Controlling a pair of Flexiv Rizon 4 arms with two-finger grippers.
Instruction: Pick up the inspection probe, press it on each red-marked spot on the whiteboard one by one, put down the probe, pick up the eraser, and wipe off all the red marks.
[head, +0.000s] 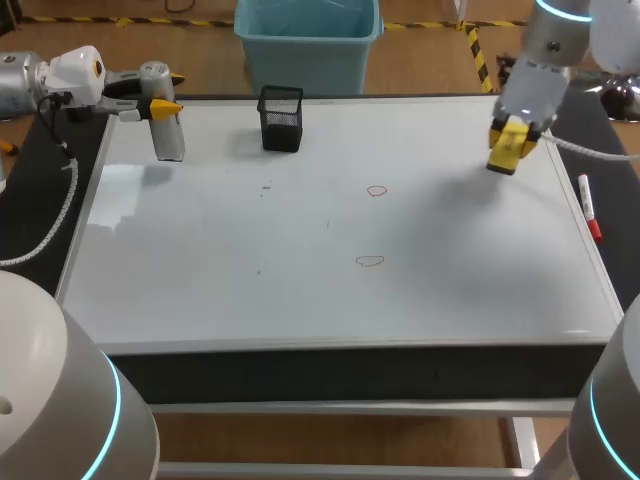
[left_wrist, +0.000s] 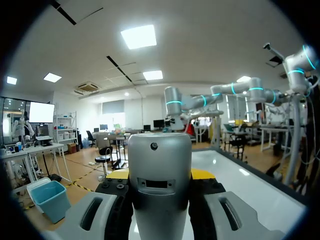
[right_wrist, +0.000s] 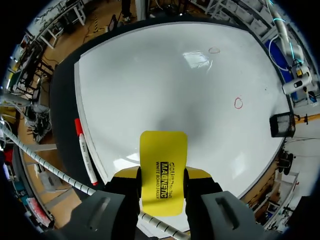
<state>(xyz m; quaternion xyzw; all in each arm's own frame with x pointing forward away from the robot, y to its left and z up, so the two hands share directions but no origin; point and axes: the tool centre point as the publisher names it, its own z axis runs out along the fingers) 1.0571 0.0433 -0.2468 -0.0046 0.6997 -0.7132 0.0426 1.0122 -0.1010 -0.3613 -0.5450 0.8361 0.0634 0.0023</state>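
Whiteboard (head: 250, 290): takes up nearly the whole table top. My left arm comes in over its far left corner and my right arm over its far right part. Both are well apart from the middle of the board.

Black mesh cup (head: 281, 118): stands at the far edge, between my left arm and the board's middle.

Left gripper (left_wrist: 160, 175): fingers closed on the grey inspection probe (head: 168, 138) from both sides. The probe is held up over the far left corner. Its shadow lies apart from it, so I judge it clear of the surface.

Right gripper (right_wrist: 162, 172): fingers clamped on the yellow eraser (right_wrist: 163, 165), which sticks out ahead of the tips. It is held above the board and not touching it.

Red marker pen (head: 590, 208): lies on the dark strip just off the board's right edge, near my right arm.

Red marks: a far one (head: 376, 190) and a near one (head: 369, 262), both thin small outlines, unwiped.

What could go wrong, as I judge it:
- Both tools are up at once. If the eraser reaches the marks before the probe has pressed them, the targets are gone.
- The marks sit close together, so two arms converging there could clash.
- The marks are small and faint, so a slightly off approach puts the probe beside a mark rather than on it.
- A low swing from the left could clip the mesh cup.
- Pressing hard could make the smooth probe slide in my fingers.
- An eraser that lands tilted would only smear.
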